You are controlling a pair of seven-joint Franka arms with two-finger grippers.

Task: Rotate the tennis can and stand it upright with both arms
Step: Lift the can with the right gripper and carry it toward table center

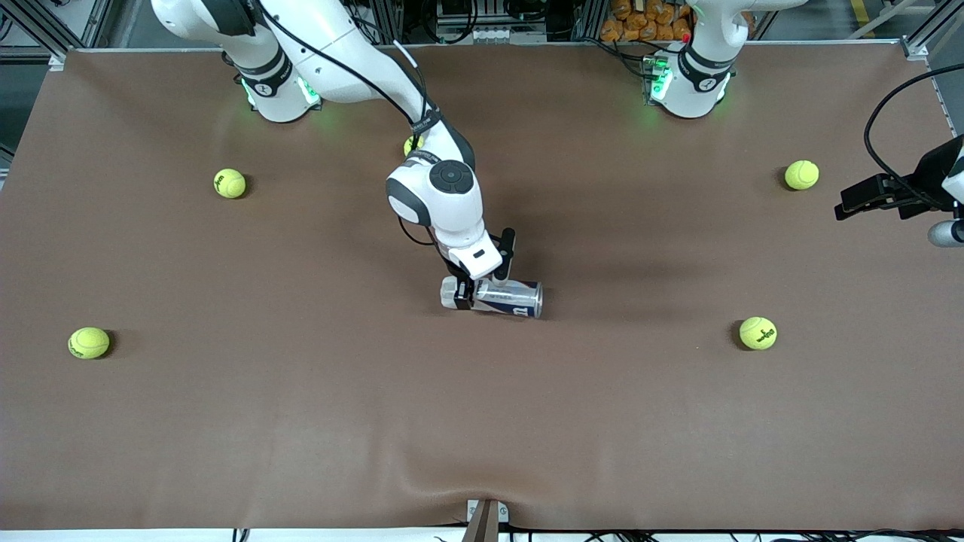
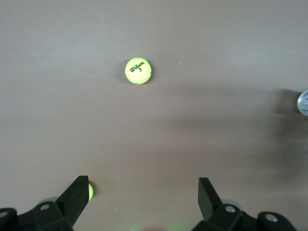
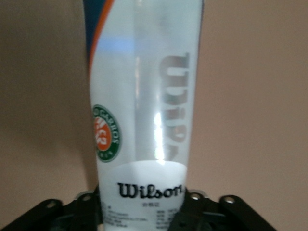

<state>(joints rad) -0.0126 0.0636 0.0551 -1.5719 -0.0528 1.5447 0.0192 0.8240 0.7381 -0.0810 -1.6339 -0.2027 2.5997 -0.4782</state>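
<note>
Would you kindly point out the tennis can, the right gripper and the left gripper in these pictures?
tennis can (image 1: 516,298): front view, on its labelled side.
right gripper (image 1: 468,293): front view, between its fingertips at the can.
left gripper (image 2: 143,192): left wrist view, midway between its open fingertips.

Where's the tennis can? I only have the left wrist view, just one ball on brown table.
Observer: The tennis can lies on its side in the middle of the table.
Operator: My left gripper waits open over the table. Is the other arm at the can?
Observer: Yes, the right gripper is down at the can, near one end.
Operator: What does the label show?
Observer: The right wrist view shows the Wilson name and a round green and orange badge.
</note>
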